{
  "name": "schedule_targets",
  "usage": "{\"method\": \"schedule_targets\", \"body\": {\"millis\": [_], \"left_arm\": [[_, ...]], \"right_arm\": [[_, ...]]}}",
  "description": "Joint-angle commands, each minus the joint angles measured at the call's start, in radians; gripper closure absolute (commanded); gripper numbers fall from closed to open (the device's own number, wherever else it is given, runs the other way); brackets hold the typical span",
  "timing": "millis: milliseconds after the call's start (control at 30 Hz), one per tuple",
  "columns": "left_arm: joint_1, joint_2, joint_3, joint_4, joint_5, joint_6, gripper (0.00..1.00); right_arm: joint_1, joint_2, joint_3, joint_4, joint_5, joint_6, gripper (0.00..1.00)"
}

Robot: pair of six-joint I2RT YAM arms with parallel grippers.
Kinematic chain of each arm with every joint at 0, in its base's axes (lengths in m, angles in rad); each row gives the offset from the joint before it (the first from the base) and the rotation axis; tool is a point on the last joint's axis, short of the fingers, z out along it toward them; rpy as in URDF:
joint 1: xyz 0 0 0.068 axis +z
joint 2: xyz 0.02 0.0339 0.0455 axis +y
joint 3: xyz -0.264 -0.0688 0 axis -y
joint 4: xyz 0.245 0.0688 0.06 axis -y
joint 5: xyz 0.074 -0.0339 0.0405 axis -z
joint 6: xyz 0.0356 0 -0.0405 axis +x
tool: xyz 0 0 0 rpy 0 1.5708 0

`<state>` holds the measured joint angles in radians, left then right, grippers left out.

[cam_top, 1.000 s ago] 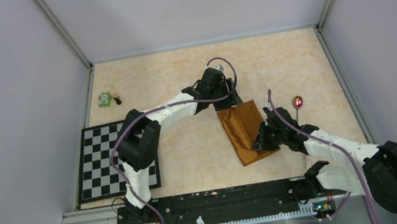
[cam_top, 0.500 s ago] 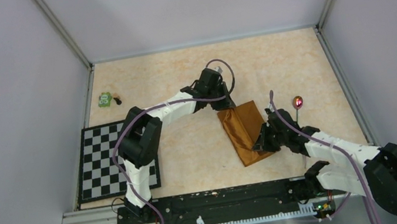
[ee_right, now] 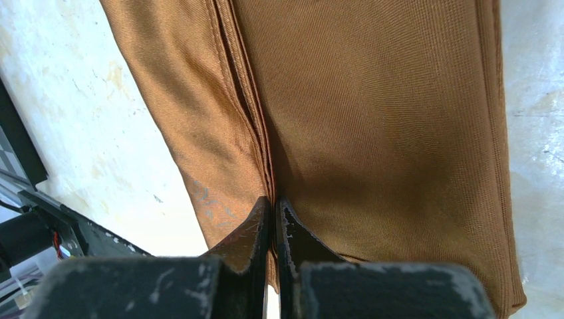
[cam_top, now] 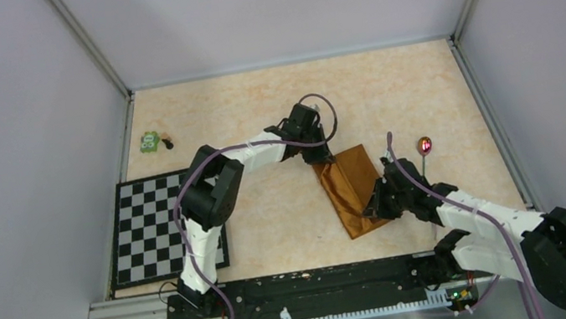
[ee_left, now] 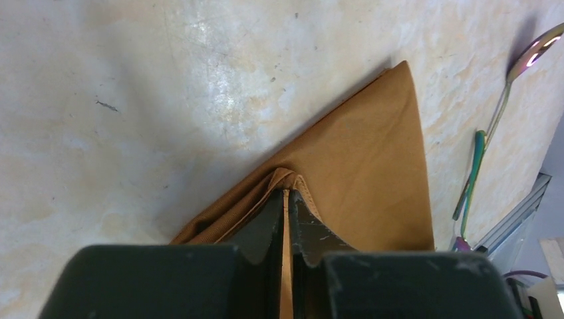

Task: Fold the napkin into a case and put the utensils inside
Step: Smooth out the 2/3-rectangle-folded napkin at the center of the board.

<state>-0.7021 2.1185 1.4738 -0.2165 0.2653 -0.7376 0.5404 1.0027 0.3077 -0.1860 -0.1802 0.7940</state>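
napkin (cam_top: 351,187): folded rust-orange woven rectangle

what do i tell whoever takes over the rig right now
left pincer: shut on the far left corner of the napkin.
right pincer: shut on a fold at its near right edge.
napkin: folded to a wide rectangle, flat on the table.
utensils: on the table right of the napkin, not inside.
done: first folds.
left: finish the folding, then slide the utensils in.
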Motion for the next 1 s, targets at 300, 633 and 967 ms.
{"method": "schedule_targets", "body": {"millis": [300,633,967], "left_arm": [[0.005,0.051,0.013,0.025,0.026,0.037,1.0],[0.005,0.063,-0.013,0.042,0.09,0.062,1.0],[0.006,0.066,-0.017,0.052,0.124,0.084,1.0]], "right_arm": [[-0.008,-0.04,0.022,-0.038,-0.005,-0.028,1.0],[-0.004,-0.082,0.166,-0.213,0.102,-0.163,0.62],[-0.005,0.274,0.288,0.277,-0.184,-0.141,0.64]]}}
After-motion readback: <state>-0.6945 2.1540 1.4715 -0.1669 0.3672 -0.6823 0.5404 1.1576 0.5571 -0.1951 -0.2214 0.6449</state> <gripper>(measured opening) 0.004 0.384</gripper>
